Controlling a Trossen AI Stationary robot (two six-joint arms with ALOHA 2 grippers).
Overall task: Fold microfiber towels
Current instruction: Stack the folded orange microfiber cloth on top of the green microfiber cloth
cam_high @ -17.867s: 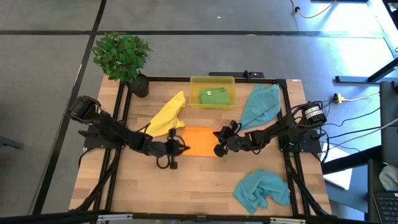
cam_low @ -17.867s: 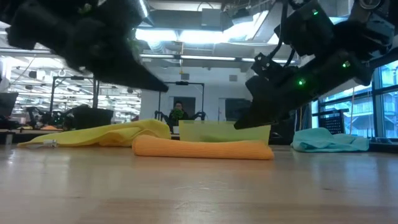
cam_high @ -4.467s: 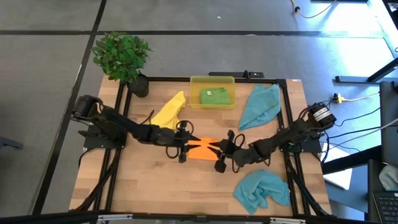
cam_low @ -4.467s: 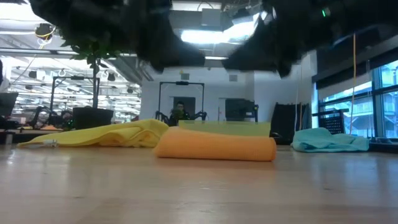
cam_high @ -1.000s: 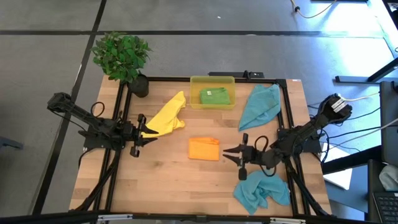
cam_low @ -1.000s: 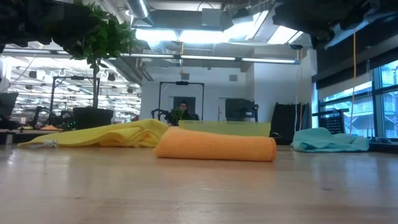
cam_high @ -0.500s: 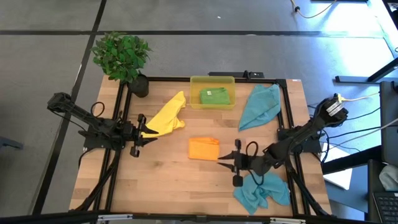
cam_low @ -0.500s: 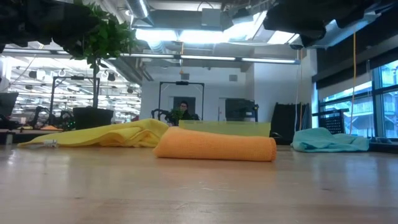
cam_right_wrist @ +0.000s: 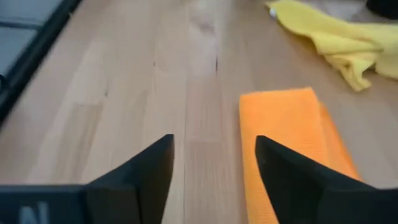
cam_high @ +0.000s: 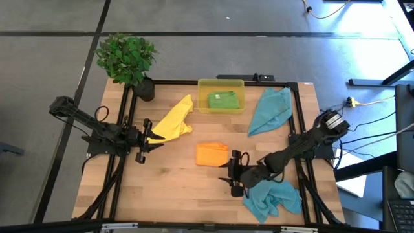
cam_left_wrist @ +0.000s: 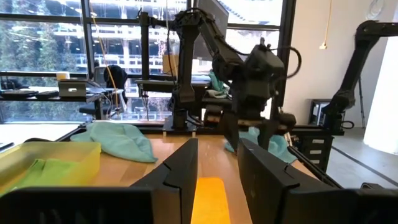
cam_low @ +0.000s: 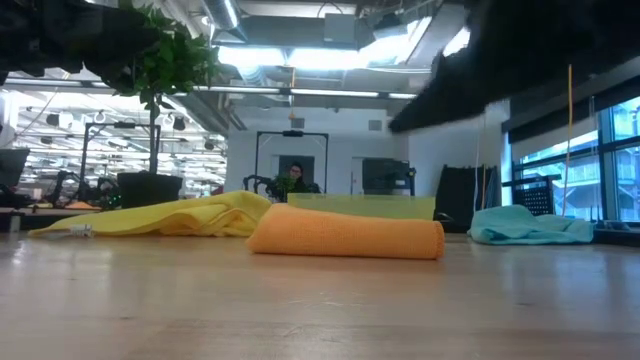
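Note:
A folded orange towel lies flat at the table's middle and also shows in the right wrist view. My right gripper hovers open just off its near right corner, its fingers pointing toward the table's left. My left gripper waits open at the table's left edge, beside the crumpled yellow towel. A green towel lies folded in the yellow bin. One teal towel lies at the far right. Another teal towel lies bunched at the near right, partly under the right arm.
A potted plant stands at the far left corner. Black frame rails run along the table's edges. Bare wood lies near and left of the orange towel. The room behind shows in the low view, with a person far off.
My right gripper has travelled toward the table's near edge, ending beside the orange towel's near right corner. The orange towel has been folded smaller; the other towels have stayed where they were.

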